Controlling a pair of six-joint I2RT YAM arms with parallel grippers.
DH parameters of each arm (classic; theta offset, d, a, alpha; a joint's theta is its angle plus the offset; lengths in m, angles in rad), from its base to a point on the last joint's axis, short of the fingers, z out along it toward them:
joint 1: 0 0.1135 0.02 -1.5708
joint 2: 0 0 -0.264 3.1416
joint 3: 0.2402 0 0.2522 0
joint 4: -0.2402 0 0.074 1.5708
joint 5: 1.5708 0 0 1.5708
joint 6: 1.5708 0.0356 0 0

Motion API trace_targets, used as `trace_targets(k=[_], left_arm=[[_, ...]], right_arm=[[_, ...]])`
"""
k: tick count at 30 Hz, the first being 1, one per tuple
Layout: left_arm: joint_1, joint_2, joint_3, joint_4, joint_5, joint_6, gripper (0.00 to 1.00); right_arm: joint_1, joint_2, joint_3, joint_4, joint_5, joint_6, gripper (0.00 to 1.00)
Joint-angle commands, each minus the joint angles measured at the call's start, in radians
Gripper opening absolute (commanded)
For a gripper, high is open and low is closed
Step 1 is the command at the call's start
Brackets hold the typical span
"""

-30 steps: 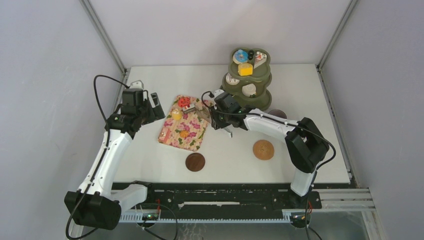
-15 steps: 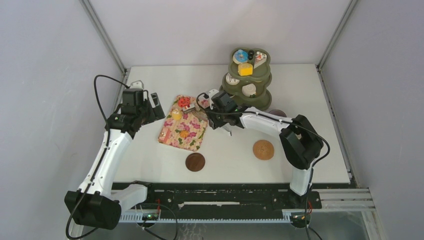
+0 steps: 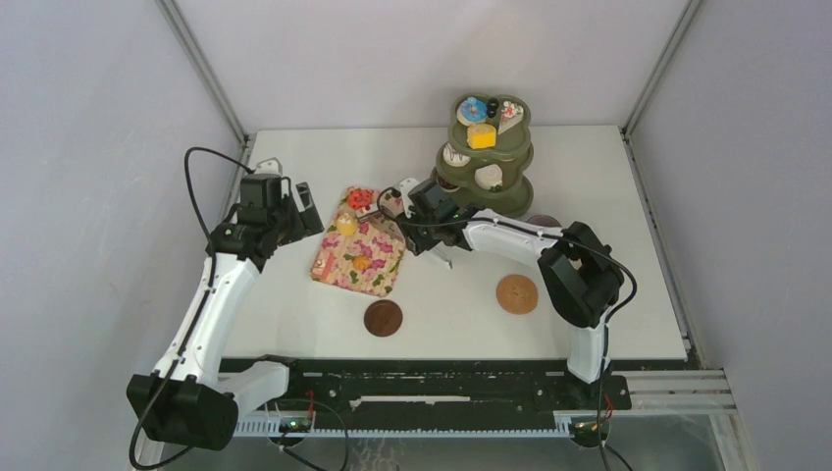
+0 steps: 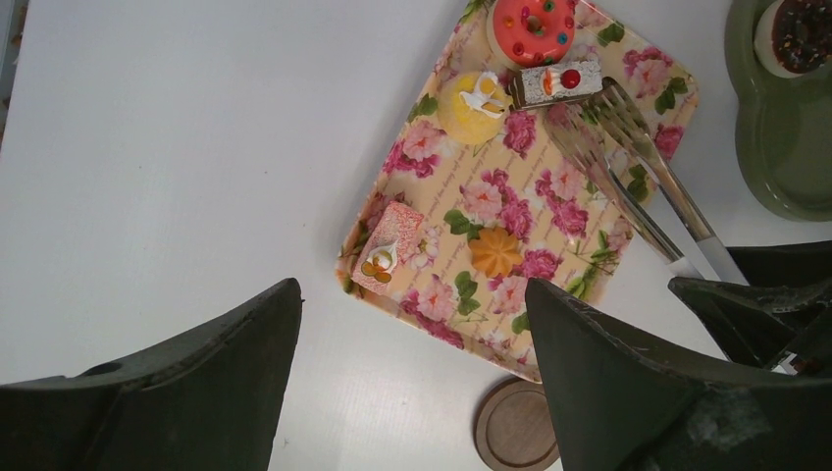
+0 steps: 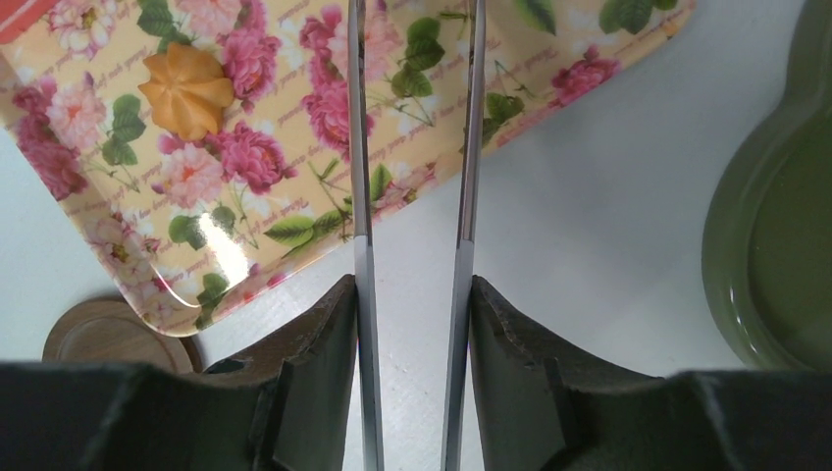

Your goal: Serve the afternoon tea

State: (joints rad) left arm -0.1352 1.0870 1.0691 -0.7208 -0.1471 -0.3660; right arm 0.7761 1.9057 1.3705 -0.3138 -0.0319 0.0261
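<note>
The afternoon tea is toy pastries. A red donut (image 4: 535,25), a grey cherry-topped slice (image 4: 559,80), a yellow dome (image 4: 474,101), an orange cookie (image 4: 495,252) and a pink slice (image 4: 388,250) lie on the floral tray (image 4: 589,265). A yellow cube (image 3: 481,135) and a blue donut (image 3: 472,109) sit on top of the green tiered stand (image 3: 486,162). My right gripper (image 5: 412,289) holds the metal tongs (image 5: 358,196), whose tips reach over the tray beside the cherry slice. My left gripper (image 4: 412,294) hovers open and empty over the table, left of the tray.
Two wooden coasters (image 3: 383,317) (image 3: 517,293) lie on the white table in front of the tray and stand. A dark round thing (image 3: 543,221) shows partly behind my right arm. A chocolate donut (image 4: 797,29) sits on the stand's lower tier.
My right gripper has slid left and farther over the tray with the tongs, whose arms have spread a little. The left arm has not moved.
</note>
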Motion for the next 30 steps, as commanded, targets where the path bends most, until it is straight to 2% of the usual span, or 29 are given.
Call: trace_targets(k=[1,16,30], left_arm=[[0.008,0.002,0.007,0.009,-0.004,0.01,0.88],[0.007,0.011,0.008,0.015,-0.002,0.009,0.88],[0.008,0.008,0.005,0.017,-0.001,0.007,0.88]], right_arm=[[0.028,-0.01,0.047,0.023,-0.009,-0.055,0.49],[0.078,-0.09,0.029,-0.08,0.011,-0.074,0.44],[0.047,-0.084,0.021,-0.088,0.004,-0.067,0.5]])
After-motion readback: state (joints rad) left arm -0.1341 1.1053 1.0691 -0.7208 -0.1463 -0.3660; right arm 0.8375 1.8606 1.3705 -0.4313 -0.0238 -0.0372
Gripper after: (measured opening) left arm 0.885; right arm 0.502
